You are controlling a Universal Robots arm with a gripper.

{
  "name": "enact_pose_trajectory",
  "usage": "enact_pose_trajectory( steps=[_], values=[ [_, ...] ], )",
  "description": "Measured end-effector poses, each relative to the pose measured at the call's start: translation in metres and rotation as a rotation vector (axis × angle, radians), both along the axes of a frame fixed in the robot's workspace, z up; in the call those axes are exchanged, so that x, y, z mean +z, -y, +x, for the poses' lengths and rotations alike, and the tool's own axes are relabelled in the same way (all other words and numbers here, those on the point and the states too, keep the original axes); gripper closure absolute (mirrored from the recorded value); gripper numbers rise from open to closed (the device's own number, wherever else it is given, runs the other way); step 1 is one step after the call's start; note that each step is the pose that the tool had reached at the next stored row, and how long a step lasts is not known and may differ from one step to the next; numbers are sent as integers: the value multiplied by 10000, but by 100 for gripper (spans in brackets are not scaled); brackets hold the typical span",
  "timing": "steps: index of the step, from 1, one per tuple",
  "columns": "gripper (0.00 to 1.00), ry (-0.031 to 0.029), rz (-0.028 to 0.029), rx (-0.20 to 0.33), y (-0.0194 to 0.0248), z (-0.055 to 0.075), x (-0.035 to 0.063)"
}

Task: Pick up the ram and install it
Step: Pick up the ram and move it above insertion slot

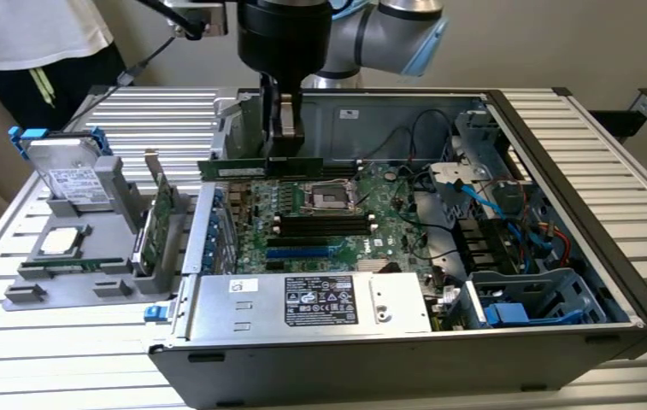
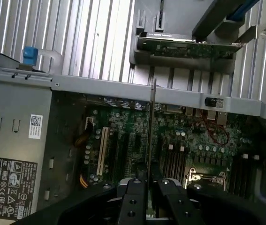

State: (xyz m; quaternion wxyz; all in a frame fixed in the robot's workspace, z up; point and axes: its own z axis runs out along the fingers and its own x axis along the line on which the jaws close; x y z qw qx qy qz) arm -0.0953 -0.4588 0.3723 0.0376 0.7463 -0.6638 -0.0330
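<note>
The ram (image 1: 259,167) is a long thin green stick hanging level over the back edge of the motherboard (image 1: 323,218) inside the open computer case (image 1: 574,213). My gripper (image 1: 283,147) comes down from above and is shut on the ram's upper edge. The black memory slots (image 1: 323,225) lie below and a little nearer the front, beside the processor socket (image 1: 332,198). In the wrist view the ram (image 2: 150,126) appears edge-on as a thin line running out from between my fingers (image 2: 133,199), with the gripper (image 2: 149,187) above the motherboard (image 2: 123,145).
A grey tray (image 1: 26,295) on the exterior view's left holds a hard drive (image 1: 73,175), an upright expansion card (image 1: 161,218), a square silver processor chip (image 1: 61,241) and another green stick (image 1: 67,266). The power supply (image 1: 312,301) fills the case front. Blue cables (image 1: 489,201) run on the right. A person (image 1: 38,34) stands behind.
</note>
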Motion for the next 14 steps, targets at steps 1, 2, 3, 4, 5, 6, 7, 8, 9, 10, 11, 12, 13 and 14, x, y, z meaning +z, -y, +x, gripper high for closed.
enact_pose_trajectory(
  steps=[1,2,3,4,5,6,7,8,9,10,11,12,13,14],
  values=[
    [87,0,1,0,-31,42,-17],
    [87,0,0,0,-60,80,-31],
    [87,0,0,1,-85,115,-44],
    [87,0,1,1,-112,152,-58],
    [87,0,0,0,-131,187,-70],
    [87,0,0,0,-145,221,-80],
    [87,0,0,-1,-155,256,-89],
    [87,-1,0,0,-163,289,-97],
    [87,0,1,0,-171,321,-106],
    [87,0,0,-3,-179,349,-114],
    [87,1,1,-7,-186,377,-124],
    [87,0,0,-13,-191,400,-133],
    [87,0,1,-20,-195,423,-144],
    [87,1,3,-28,-198,446,-156]
  ],
)
